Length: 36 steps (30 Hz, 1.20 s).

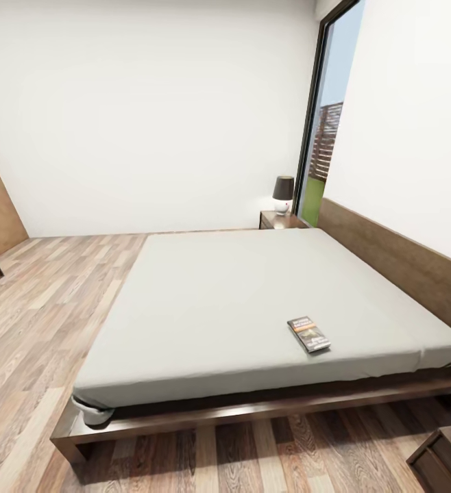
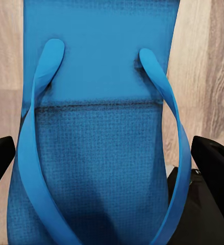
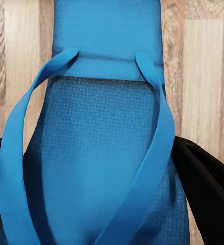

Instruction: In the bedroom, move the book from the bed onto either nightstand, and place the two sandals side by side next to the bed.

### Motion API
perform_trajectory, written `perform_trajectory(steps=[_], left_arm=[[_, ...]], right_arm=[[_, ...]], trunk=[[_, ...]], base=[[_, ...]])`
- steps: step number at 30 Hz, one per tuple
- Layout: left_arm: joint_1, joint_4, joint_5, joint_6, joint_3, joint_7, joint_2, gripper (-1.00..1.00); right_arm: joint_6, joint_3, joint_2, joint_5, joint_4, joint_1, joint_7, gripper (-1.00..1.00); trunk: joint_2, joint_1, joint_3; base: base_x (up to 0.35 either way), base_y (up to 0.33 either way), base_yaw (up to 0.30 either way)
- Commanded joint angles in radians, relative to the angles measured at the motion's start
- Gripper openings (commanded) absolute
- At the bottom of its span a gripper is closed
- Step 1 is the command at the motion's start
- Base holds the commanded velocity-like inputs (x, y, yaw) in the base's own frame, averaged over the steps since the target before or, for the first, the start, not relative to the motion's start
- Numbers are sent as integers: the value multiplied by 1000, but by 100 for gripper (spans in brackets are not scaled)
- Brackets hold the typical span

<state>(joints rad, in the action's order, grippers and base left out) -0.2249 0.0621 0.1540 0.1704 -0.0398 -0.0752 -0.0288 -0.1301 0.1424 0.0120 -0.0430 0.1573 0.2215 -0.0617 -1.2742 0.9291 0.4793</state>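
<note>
White walls and a brown wood-plank floor surround a large low bed with a dark wooden frame and a plain grey mattress. Its headboard runs along the right wall, beside a tall dark-framed window showing grass and a slatted fence. At the far corner of the bed stands a small dark nightstand with a lamp on top. A second dark cabinet sits at the near right corner. A small dark book lies flat on the mattress, near its near right edge.

Over the planks, the left gripper has its dark fingers closed against the sides of a bright blue sandal. The right gripper likewise clasps the other blue sandal between its fingers.
</note>
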Motion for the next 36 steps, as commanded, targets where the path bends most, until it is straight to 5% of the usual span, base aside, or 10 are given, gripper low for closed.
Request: perform_trajectory(steps=[1, 36], left_arm=[[-1, -1, 8, 2, -5, -2, 0, -100], [-20, 11, 7, 9, -12, 6, 9, -100]], right_arm=[[-3, 6, 1, -5, -1, 1, -2, -100], [-15, -11, 17, -3, 1, 0, -4, -100]], trunk=[[-8, 4, 4], [-253, 138, 114]], base=[[0, 0, 0], [0, 0, 0]])
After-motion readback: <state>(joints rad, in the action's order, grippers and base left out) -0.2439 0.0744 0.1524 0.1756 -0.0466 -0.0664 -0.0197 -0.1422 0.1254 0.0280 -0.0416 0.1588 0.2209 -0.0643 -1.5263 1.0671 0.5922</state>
